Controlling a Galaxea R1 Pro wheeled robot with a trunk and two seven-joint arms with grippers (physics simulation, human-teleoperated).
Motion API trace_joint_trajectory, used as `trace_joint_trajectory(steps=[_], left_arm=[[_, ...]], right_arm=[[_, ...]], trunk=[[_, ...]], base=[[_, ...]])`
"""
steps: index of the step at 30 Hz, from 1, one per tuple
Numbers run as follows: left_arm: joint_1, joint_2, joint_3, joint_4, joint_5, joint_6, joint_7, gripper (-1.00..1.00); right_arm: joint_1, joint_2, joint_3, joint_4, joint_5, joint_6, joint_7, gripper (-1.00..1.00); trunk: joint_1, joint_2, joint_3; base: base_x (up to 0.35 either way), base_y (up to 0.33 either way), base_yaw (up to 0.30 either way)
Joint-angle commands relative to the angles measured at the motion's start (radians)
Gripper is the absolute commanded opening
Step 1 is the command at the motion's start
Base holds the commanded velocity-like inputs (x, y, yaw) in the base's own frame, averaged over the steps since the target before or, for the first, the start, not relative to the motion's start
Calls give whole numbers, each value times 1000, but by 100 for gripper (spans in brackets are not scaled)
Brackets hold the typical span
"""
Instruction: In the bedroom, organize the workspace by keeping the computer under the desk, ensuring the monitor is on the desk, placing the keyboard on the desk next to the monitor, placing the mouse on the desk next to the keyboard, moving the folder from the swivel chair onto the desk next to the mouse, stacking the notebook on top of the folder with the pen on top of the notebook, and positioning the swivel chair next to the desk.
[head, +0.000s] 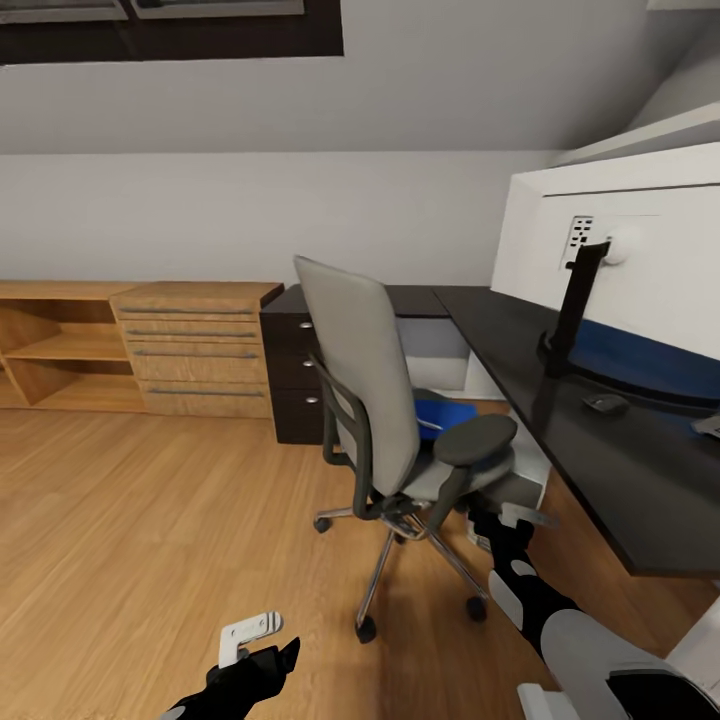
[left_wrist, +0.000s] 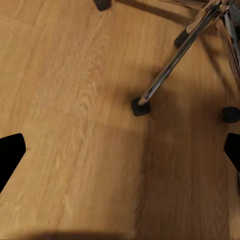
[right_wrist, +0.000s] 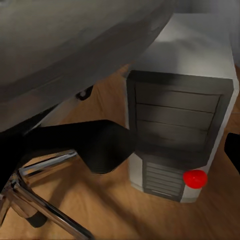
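Your right gripper reaches beneath the swivel chair, jaws apart, facing the computer standing on the floor under the desk. Your left gripper hangs over bare wood floor at 7 o'clock from the chair, fingers spread. The blue folder lies on the seat; monitor and mouse sit on the desk at 3 o'clock.
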Motion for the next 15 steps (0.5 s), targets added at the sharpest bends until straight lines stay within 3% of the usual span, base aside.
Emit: trace_joint_trajectory(steps=[1,10,15], left_arm=[[0,0,0,-1,11,3,9,100],[0,0,5,-1,11,3,9,100],[0,0,7,-1,11,3,9,100]], right_arm=[[0,0,7,0,-5,-3,-1,100],[0,0,7,0,-5,-3,-1,100],[0,0,7,1,-6,-3,1,100]], trunk=[[0,0,-1],[0,0,-1],[0,0,-1]], base=[[0,0,206],[-10,42,243],[-33,69,28]])
